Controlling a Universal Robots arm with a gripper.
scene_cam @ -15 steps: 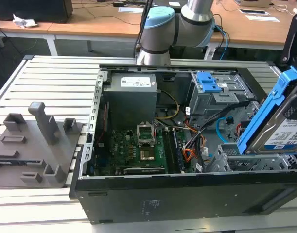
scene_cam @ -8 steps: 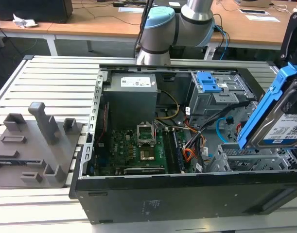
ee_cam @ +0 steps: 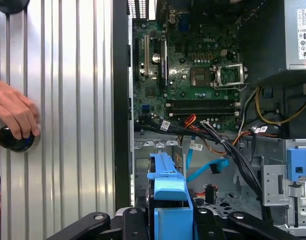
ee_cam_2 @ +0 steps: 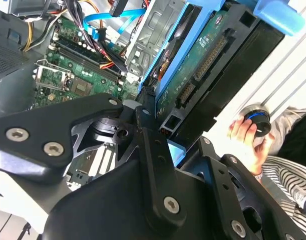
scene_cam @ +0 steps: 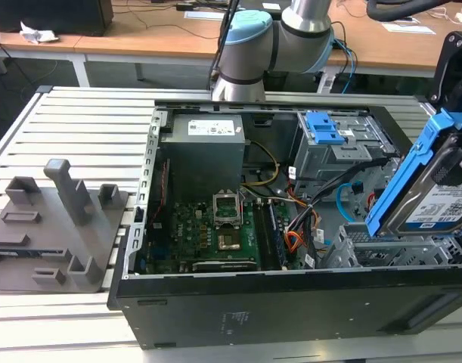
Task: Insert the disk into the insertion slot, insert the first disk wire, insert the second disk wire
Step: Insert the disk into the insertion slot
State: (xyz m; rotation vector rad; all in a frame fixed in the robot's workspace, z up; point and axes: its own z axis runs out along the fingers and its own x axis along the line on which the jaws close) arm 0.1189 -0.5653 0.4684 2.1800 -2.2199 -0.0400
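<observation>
Gripper [ee_cam: 171, 220] is pinching the disk [scene_cam: 436, 198] right now, its 2 black fingers [ee_cam_2: 151, 150] pressing in on the blue caddy from either side, so nothing's spread open here. In the exterior view the disk is hanging tilted in the air at the exterior view's right, its lower end dipping toward the insertion slot [scene_cam: 412, 246], the grey perforated cage sitting low at the right end of the open computer case [scene_cam: 291, 302]. It's hovering just above the mouth, and whether it's touching the metal is hard to call. In the second wrist view the drive's green circuit board side is facing the camera. Motherboard [scene_cam: 215, 227] is lying flat in the middle of the case, with the power supply [scene_cam: 204, 147] sitting beside it and the taller cage [scene_cam: 317, 162] with the blue latch [scene_cam: 325, 128] standing near the slot. A light blue cable [ee_cam: 208, 171] is dangling loose among the wires near the cage. A person's hand [ee_cam: 15, 112] is resting on a black knob [ee_cam: 12, 139] on the ribbed table [scene_cam: 87, 121] beside the case.
</observation>
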